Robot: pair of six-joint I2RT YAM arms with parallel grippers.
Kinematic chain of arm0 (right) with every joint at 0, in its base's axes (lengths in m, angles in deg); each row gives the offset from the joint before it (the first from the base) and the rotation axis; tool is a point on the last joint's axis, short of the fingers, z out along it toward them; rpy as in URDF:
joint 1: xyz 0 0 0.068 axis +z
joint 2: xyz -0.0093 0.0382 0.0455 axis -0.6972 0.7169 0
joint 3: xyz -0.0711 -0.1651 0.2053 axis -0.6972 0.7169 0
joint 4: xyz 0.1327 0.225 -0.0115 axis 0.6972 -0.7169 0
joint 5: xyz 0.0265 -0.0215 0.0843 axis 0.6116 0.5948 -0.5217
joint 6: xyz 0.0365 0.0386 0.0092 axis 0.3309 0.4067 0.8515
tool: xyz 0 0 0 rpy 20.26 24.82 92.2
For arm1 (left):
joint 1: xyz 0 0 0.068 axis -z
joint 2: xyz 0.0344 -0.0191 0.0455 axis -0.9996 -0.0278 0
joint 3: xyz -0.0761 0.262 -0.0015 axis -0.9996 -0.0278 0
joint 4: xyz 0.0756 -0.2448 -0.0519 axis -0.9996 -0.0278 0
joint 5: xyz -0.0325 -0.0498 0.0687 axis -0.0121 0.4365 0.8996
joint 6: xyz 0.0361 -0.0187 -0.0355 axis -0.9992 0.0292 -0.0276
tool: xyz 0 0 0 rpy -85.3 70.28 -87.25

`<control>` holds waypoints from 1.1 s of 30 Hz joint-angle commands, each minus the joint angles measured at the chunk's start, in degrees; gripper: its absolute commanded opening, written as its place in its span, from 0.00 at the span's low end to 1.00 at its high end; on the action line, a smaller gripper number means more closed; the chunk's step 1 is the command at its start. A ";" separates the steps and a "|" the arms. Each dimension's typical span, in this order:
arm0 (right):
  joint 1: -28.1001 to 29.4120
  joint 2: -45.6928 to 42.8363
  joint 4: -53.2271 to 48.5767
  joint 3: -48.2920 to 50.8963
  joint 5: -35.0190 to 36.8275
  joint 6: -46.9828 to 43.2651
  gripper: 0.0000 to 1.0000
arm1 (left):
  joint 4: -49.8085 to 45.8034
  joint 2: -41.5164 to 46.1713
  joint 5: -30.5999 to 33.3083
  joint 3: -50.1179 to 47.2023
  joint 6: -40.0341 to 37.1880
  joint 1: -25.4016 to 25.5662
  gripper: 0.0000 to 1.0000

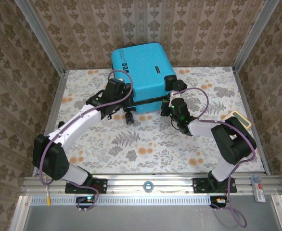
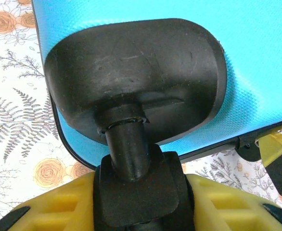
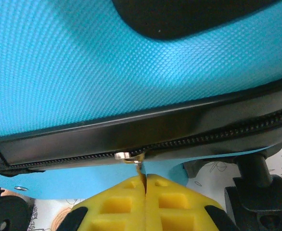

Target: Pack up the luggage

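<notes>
I have one luggage point(image 1: 140, 77) to work with, a turquoise hard-shell case lying closed on the floral table point(image 1: 131, 144), straight ahead of both sets of jaws and touching both.

My left gripper point(image 2: 141, 192) has its two yellow fingers point(image 2: 59, 207) clamped on one black spinner wheel point(image 2: 138, 190), one finger on each side of it. The wheel's stem rises from between the jaws into one rounded black wheel housing point(image 2: 136, 72) set on the corner of the shell. Left of those jaws I see bare tablecloth.

My right gripper point(image 3: 145, 192) has its two fingers pressed flat together, pinching the one small gold zipper pull point(image 3: 140, 166) by its lower end. Just above the jaws the black zipper point(image 3: 227, 132) runs across the seam, with blue shell above and below it. To the right of these jaws stands a second wheel point(image 3: 256, 197) on its stem, and to the left, low down, part of a third point(image 3: 1, 216). From above I cannot count the wheels with certainty.
</notes>
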 commanded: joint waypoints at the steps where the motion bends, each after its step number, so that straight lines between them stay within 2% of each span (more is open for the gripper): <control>1: -7.91 -0.89 10.85 4.28 6.00 4.90 0.00 | -7.65 5.56 3.77 -1.54 -4.61 -4.36 0.01; 2: -8.83 -0.12 18.02 5.87 -0.23 3.56 0.00 | -7.40 5.93 3.37 -1.68 -4.60 -4.59 0.01; 3: -8.97 0.15 21.85 6.57 -3.01 2.40 0.00 | -7.29 6.17 3.10 -1.76 -4.67 -4.69 0.01; 5: -8.99 -0.06 22.15 5.59 -5.09 -0.32 0.00 | -7.40 6.69 2.61 -2.03 -4.65 -5.17 0.00; 12: -8.76 0.23 17.39 1.77 0.85 -1.28 0.00 | -5.74 8.51 -0.21 -4.03 -4.31 -6.52 0.00; 14: -8.50 -1.04 10.89 0.58 8.12 -0.58 0.00 | -6.51 8.67 -0.62 -3.98 -5.30 -7.39 0.00; 16: -8.78 -2.43 5.94 0.55 12.54 0.86 0.00 | -6.94 9.08 -1.26 -4.27 -6.77 -10.27 0.00; 18: -9.23 -3.45 5.13 1.45 11.16 0.97 0.00 | -6.88 9.06 -2.83 -4.29 -8.90 -12.60 0.00; 21: -9.24 -3.90 4.88 1.73 4.31 -1.38 0.00 | -7.66 8.07 -5.31 -2.79 -13.11 -15.78 0.00; 24: -8.95 -3.37 11.74 4.19 -10.48 -6.09 0.00 | -9.43 7.13 -6.60 -0.54 -16.74 -18.07 0.00; 26: -8.50 -3.39 11.23 3.98 -18.77 -8.11 0.00 | -10.34 6.93 -6.60 0.44 -18.76 -19.59 0.00; 29: -6.72 -3.78 10.69 4.01 -28.15 -10.53 0.00 | -11.14 7.15 -6.54 1.12 -20.34 -22.93 0.00; 33: -3.16 -4.46 8.42 3.20 -35.83 -12.25 0.00 | -11.40 7.07 -7.24 1.52 -22.02 -27.72 0.00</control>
